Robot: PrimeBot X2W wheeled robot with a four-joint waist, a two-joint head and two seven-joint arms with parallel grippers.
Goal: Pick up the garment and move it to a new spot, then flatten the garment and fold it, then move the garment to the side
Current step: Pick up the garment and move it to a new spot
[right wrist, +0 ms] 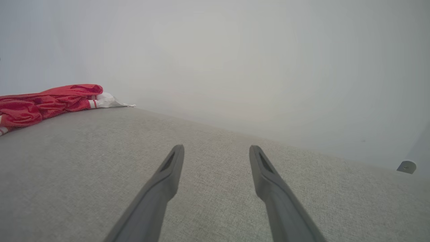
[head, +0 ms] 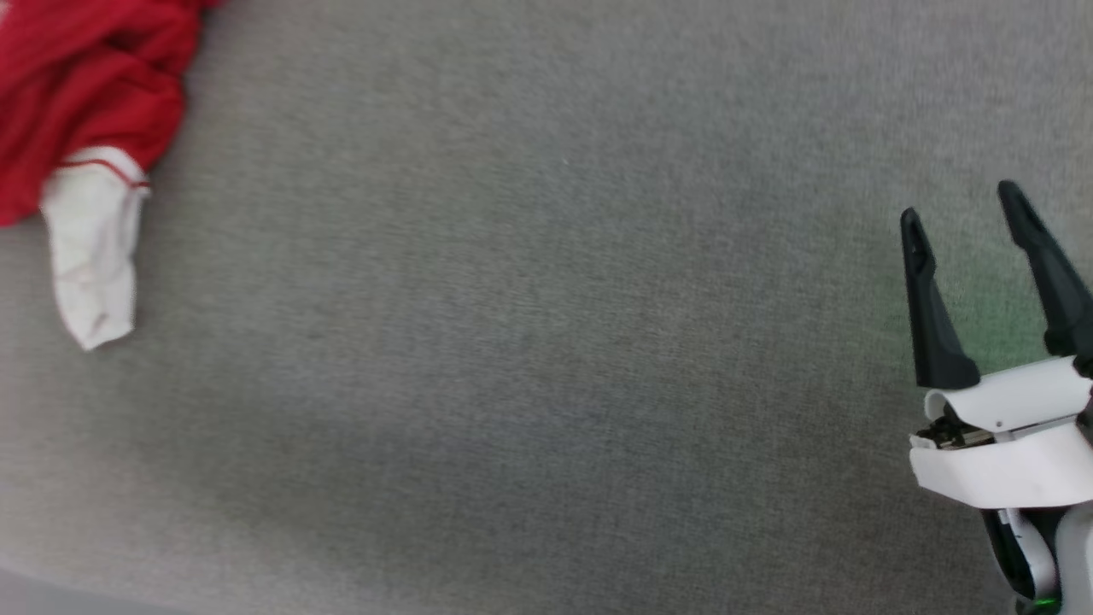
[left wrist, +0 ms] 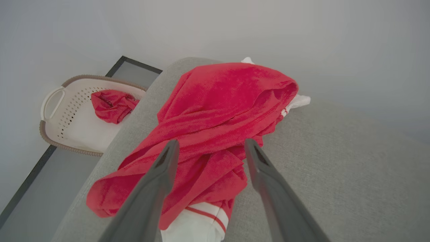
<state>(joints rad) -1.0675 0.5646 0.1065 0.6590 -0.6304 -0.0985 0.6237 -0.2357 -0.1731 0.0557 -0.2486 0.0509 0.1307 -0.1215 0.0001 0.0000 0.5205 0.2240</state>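
The left gripper [left wrist: 211, 144] is spread wide, its two dark fingers parted with nothing pinched between them. Seen from its own wrist, the fingers lie across the near part of the garment [left wrist: 221, 101]. The tips look poised over the red folds, though the angle does not show whether they touch the cloth. The garment is a crumpled heap, red body bunched up. One white sleeve [left wrist: 198, 225] with red stripes sits just below the fingers, and a scrap of white peeks out at the far side.

The right gripper [head: 958, 205] is also fully released and holds nothing. It hangs over a bare stretch of the grey fabric surface [head: 546, 342], at the lower right of the head view. The garment lies well apart from it, at the upper left corner of that view, with a white sleeve pointing down toward the robot. From the right wrist, the garment is a low red ridge far off to the left.

Beyond the left edge of the grey surface, lower down, stands a white perforated basket [left wrist: 67, 127] with a brown rim. A small red cloth [left wrist: 112, 106] lies inside it. A pale wall rises behind.
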